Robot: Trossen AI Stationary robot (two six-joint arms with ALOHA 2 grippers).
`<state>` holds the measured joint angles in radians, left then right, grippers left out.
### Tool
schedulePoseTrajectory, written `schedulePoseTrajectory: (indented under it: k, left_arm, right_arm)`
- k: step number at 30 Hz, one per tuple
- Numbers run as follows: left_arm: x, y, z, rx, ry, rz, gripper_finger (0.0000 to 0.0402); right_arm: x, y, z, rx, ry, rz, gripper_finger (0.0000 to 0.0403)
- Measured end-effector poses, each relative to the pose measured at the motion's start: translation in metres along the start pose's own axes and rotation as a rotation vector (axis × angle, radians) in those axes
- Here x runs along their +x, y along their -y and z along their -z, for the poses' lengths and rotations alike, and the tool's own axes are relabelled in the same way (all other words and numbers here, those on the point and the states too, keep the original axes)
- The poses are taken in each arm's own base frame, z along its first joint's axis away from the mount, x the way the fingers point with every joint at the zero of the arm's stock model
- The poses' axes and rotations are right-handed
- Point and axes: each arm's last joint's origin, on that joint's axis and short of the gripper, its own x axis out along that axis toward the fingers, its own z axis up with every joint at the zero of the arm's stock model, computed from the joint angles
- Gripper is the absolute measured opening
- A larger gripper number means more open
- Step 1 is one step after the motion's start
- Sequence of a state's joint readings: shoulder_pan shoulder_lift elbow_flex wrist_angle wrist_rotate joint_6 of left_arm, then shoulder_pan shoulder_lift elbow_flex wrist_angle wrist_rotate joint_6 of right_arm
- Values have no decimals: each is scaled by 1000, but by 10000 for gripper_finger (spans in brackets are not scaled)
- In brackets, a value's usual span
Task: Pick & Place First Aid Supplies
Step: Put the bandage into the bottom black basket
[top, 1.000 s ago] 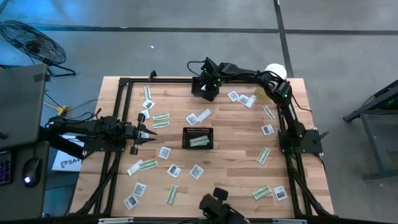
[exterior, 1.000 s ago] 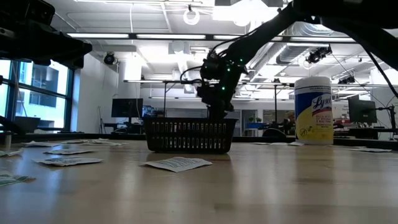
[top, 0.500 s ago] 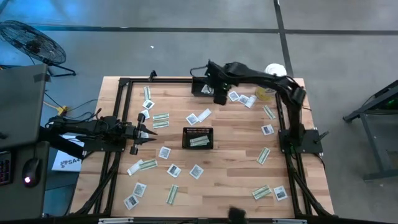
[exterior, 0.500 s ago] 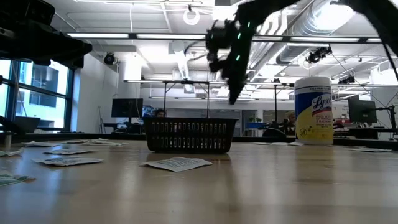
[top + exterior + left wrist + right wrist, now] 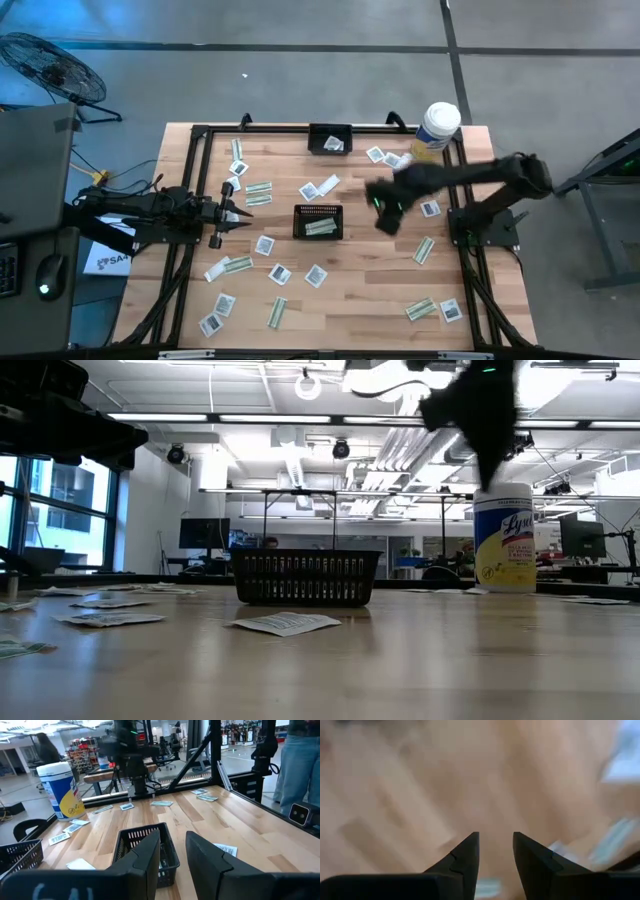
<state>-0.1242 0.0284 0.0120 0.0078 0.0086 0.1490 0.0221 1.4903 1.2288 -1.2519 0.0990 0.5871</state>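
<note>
Several small packets lie flat across the wooden table: white squares such as one and pale green strips such as one. A green strip lies in the middle black basket and a white packet in the far basket. My right gripper hangs open and empty above the table, right of the middle basket, near a square packet; its wrist view shows blurred wood between the fingers. My left gripper waits open at the table's left, pointing at the middle basket.
The white-and-yellow canister stands at the far right corner. A black frame rail runs round the table's edges. A packet lies in front of the middle basket in the low view. People stand beyond the table.
My right arm has swung away from the far basket at the table's far edge, rising, then moving fast toward the table's right and near side, over the boards right of the middle basket. The far basket now shows uncovered, with a white packet in it.
</note>
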Motion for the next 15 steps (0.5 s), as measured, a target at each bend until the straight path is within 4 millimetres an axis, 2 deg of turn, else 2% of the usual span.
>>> schedulePoseTrajectory:
  k: [4,7,11,15]
  left_arm:
    - [0,0,0,0,0,0,92]
    - [0,0,0,0,1,0,92]
    - [0,0,0,0,0,0,92]
    - [0,0,0,0,0,0,92]
  right_arm:
    - [24,-29,53,65,-91,-35,113]
    - [45,-48,84,100,-141,-52,112]
    - [66,-59,108,175,-152,-68,112]
    - [80,-58,123,215,-163,-48,112]
